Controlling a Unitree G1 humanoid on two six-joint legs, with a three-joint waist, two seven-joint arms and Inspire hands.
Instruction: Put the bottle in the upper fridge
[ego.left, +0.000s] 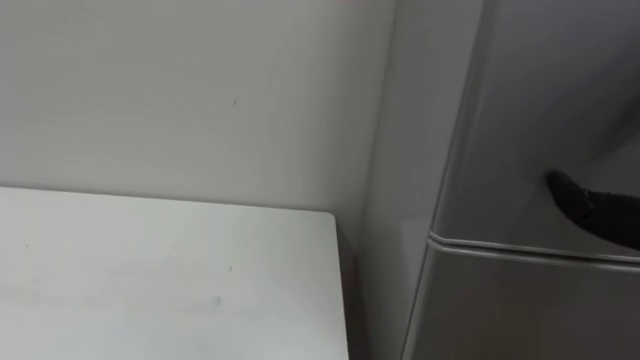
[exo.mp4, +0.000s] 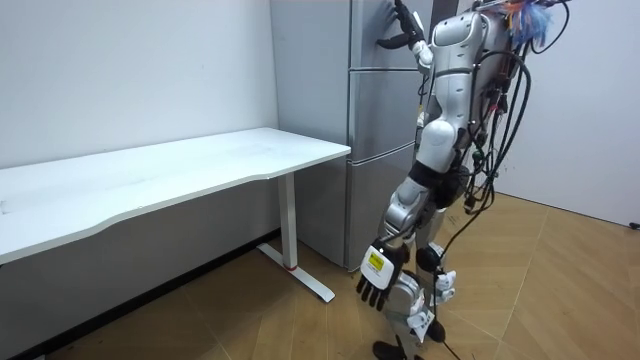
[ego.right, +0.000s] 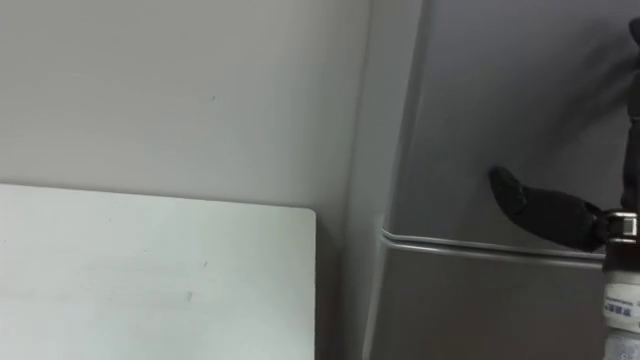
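The tall grey three-door fridge (exo.mp4: 375, 150) stands shut beside the long white table (exo.mp4: 150, 175). The robot stands close against it, its right hand (ego.right: 545, 212) raised with fingers stretched out on the upper door (ego.right: 480, 100), gripping nothing. Its left hand (exo.mp4: 378, 278) hangs low, fingers loose and empty. Where the bottle is, I cannot tell.

One grey fridge (exo.mp4: 365, 200), its front cut by two seams into three panels, stands beside one long white surface (exo.mp4: 150, 180) that shows one leg (exo.mp4: 290, 215). One robot faces the fridge with two hands: the right hand (ego.right: 550, 212) up at the top panel, the left hand (exo.mp4: 378, 278) low by its knee.
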